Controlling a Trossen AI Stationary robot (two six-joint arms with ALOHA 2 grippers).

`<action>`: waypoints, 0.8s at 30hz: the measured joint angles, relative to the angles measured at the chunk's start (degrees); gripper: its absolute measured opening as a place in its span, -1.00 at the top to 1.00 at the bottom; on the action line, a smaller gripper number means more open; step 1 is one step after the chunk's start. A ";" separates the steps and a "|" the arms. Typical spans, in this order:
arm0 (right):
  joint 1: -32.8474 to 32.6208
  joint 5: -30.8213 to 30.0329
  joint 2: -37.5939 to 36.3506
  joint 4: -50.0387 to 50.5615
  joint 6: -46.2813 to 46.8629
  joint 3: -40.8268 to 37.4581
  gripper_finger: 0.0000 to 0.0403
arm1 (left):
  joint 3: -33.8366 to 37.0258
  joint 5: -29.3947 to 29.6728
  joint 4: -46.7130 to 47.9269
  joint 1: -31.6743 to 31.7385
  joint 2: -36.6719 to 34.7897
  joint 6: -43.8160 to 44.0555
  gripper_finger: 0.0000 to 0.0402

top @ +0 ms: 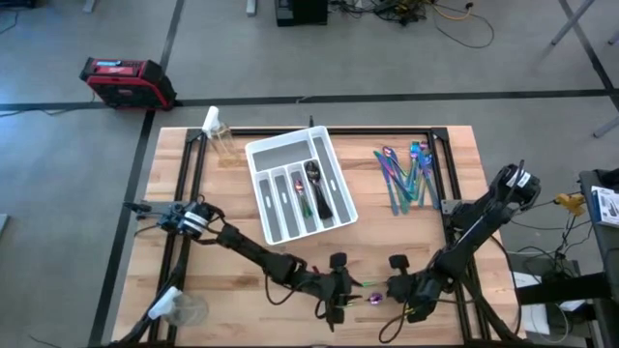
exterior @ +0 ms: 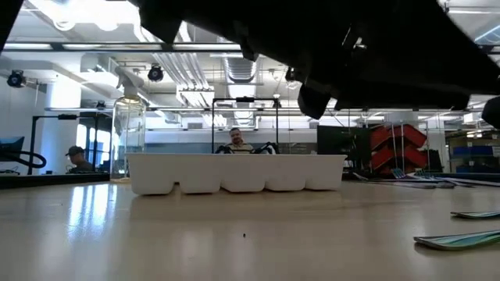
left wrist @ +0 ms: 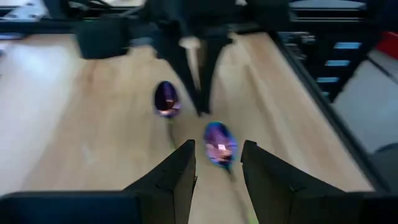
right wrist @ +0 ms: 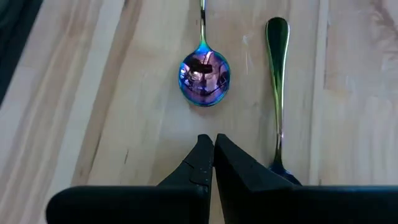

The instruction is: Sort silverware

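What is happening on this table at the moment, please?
A two-arm robot is sorting silverware into a white tray. Both arms reach to the near edge of the table, where two iridescent spoons lie side by side. The left hand is open, with one spoon bowl between its fingers. The right hand is shut just short of the same spoon and holds nothing. More silverware waits to the right of the tray, which already holds a few pieces.

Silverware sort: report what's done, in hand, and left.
Done: a few pieces lie in the white tray.
In hand: nothing gripped; the left hand, open, and the right hand, shut, face two spoons at the near edge.
Left: those spoons and the pile right of the tray.
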State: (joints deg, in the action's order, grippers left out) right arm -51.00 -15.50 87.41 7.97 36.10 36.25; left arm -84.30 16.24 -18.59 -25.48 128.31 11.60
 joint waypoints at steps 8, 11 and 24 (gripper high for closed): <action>0.21 -7.99 -2.88 2.65 0.11 0.00 0.99 | -0.39 1.08 0.00 -0.78 0.04 2.66 0.41; 1.64 -8.82 -1.58 2.68 -0.12 -0.02 0.91 | -0.29 1.23 0.00 -0.77 0.07 3.44 0.41; 4.70 -3.37 3.59 2.03 -0.15 0.07 0.46 | -0.32 1.34 5.28 -2.90 -0.59 4.63 0.41</action>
State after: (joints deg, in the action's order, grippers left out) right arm -46.30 -18.87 91.01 10.00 35.94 36.32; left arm -84.62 17.58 -13.30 -28.38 127.72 16.23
